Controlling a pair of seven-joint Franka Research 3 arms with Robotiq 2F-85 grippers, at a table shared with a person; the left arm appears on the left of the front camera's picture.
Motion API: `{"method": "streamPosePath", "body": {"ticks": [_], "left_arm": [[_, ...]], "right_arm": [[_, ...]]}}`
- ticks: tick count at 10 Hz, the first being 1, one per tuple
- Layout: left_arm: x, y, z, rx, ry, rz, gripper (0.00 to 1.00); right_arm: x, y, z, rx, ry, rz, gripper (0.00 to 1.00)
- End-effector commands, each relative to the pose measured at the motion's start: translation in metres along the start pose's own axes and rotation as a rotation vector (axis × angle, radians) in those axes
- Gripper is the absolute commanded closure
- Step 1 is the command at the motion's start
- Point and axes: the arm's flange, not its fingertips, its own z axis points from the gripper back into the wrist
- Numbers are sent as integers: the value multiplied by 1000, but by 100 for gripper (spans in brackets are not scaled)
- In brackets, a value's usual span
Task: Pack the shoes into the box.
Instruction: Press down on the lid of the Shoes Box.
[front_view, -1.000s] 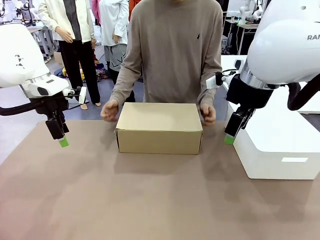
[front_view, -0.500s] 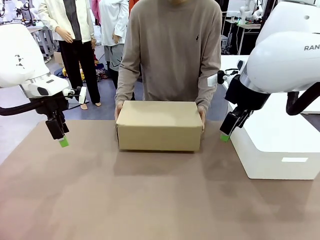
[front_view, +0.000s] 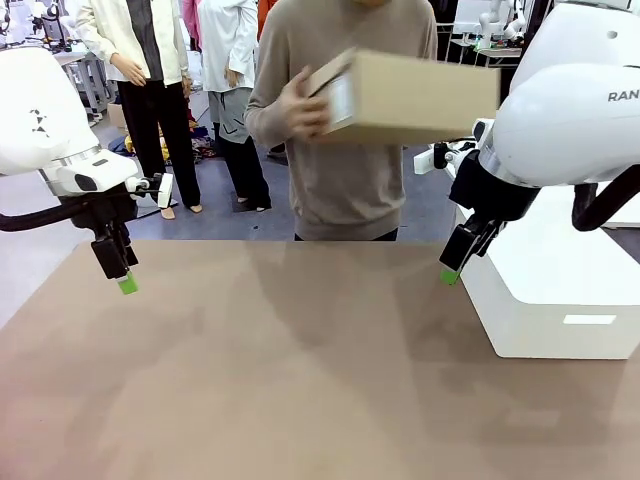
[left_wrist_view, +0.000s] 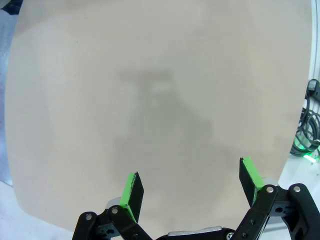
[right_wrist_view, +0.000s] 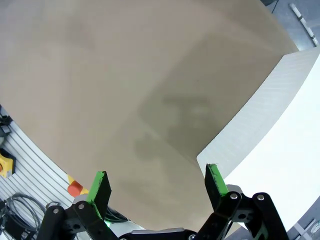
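The closed cardboard box (front_view: 405, 97) is upper centre of the frame, tilted, held at chest height by the person's hand (front_view: 304, 107). Left gripper (left_wrist_view: 190, 186) and right gripper (right_wrist_view: 156, 185) hover spread, empty, above the table (front_view: 300, 380).

Both arms (front_view: 570, 100) have glossy white shells, black wrist joints and black grippers (left_wrist_view: 190, 192) with green pads (left_wrist_view: 131, 192). The person (front_view: 345, 120) wears a beige sweater.

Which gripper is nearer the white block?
The right gripper, hanging open right beside the white block; the left gripper hangs open across the table.
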Motion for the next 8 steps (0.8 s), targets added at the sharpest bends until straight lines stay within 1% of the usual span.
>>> {"method": "streamPosePath", "body": {"ticks": [1, 8], "left_arm": [[-1, 0, 1, 8, 5, 4, 0], [-1, 0, 1, 8, 5, 4, 0]], "right_arm": [[-1, 0, 2, 0, 5, 5, 0], [-1, 0, 2, 0, 5, 5, 0]]}}
